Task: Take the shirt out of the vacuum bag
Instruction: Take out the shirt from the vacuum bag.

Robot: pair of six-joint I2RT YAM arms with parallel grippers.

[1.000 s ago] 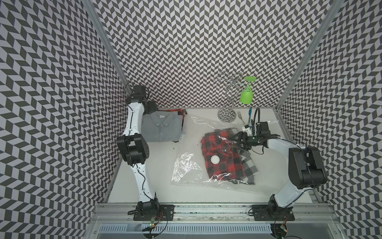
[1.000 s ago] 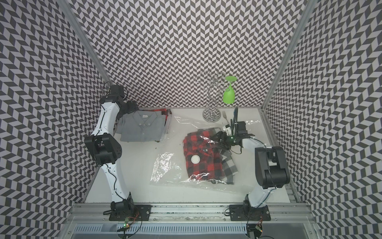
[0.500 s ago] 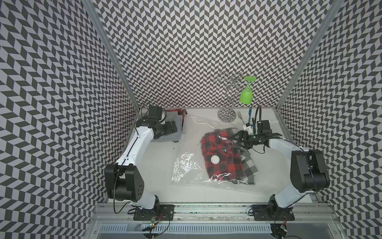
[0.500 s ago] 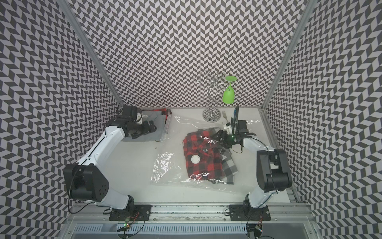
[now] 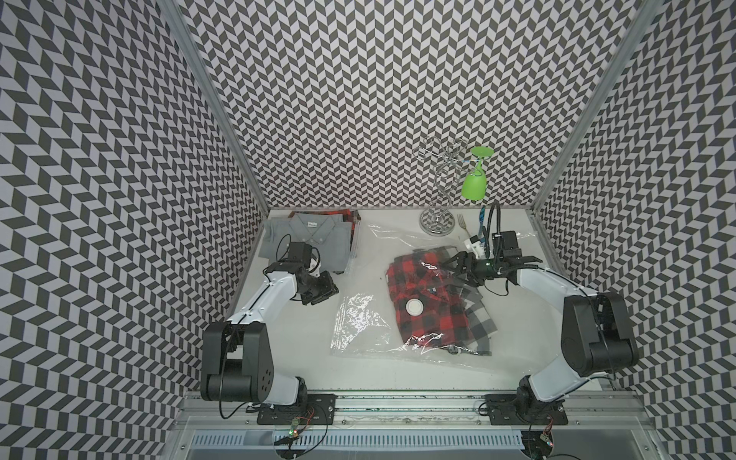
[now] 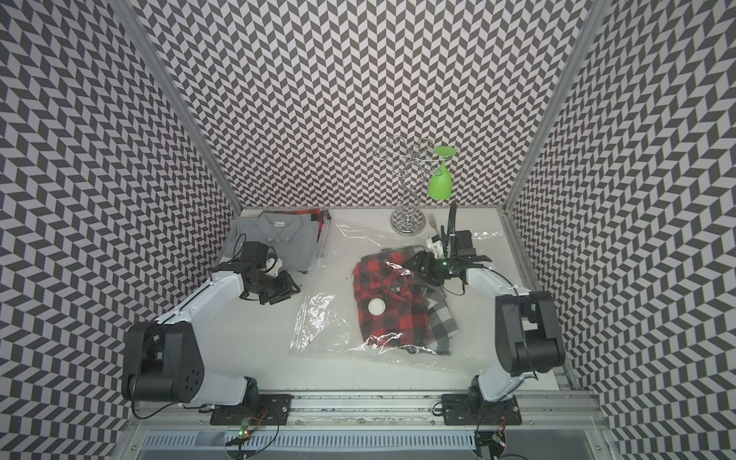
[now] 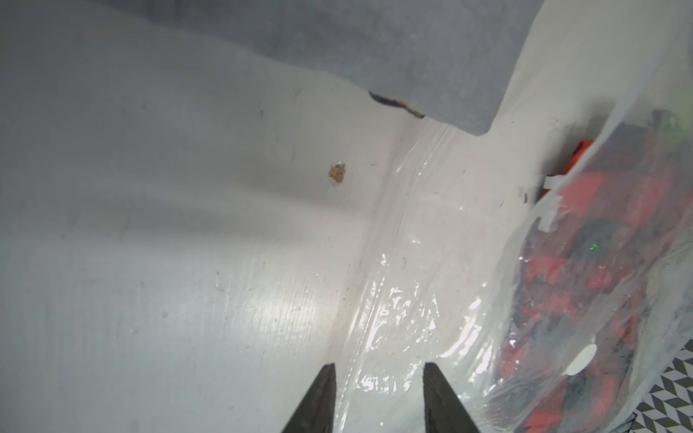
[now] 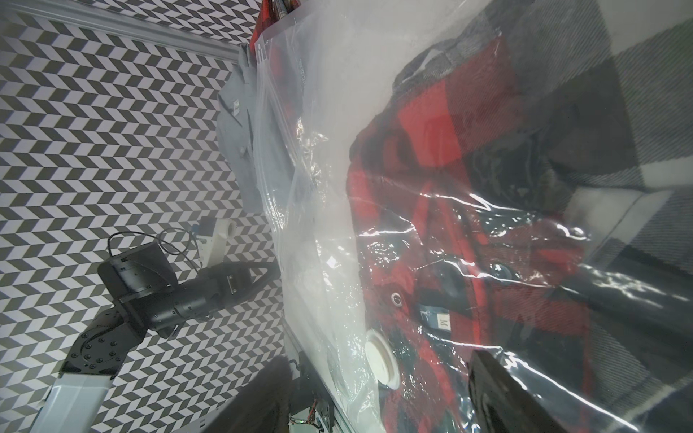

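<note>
The clear vacuum bag (image 5: 358, 318) (image 6: 318, 318) lies flat mid-table with a folded red-and-black plaid shirt (image 5: 438, 322) (image 6: 398, 322) inside, under its white valve (image 5: 414, 307). My right gripper (image 5: 458, 269) (image 6: 422, 265) rests on the bag over the shirt's far end, jaws wide open; in the right wrist view the valve (image 8: 378, 356) sits between its fingers. My left gripper (image 5: 326, 293) (image 6: 288, 288) hovers just left of the bag. In the left wrist view its tips (image 7: 378, 369) stand a little apart above the bag's edge (image 7: 412, 300), with nothing between them.
A folded grey shirt (image 5: 310, 239) lies at the back left on another plaid piece (image 5: 350, 217). At the back right stand a chrome rack (image 5: 438, 223) with a hanging green glass (image 5: 474, 185) and a fork (image 5: 464, 223). Patterned walls enclose three sides.
The left arm swung from the back-left corner, over the grey shirt, down to the bag's left edge, and its jaws narrowed. The right arm stayed put.
</note>
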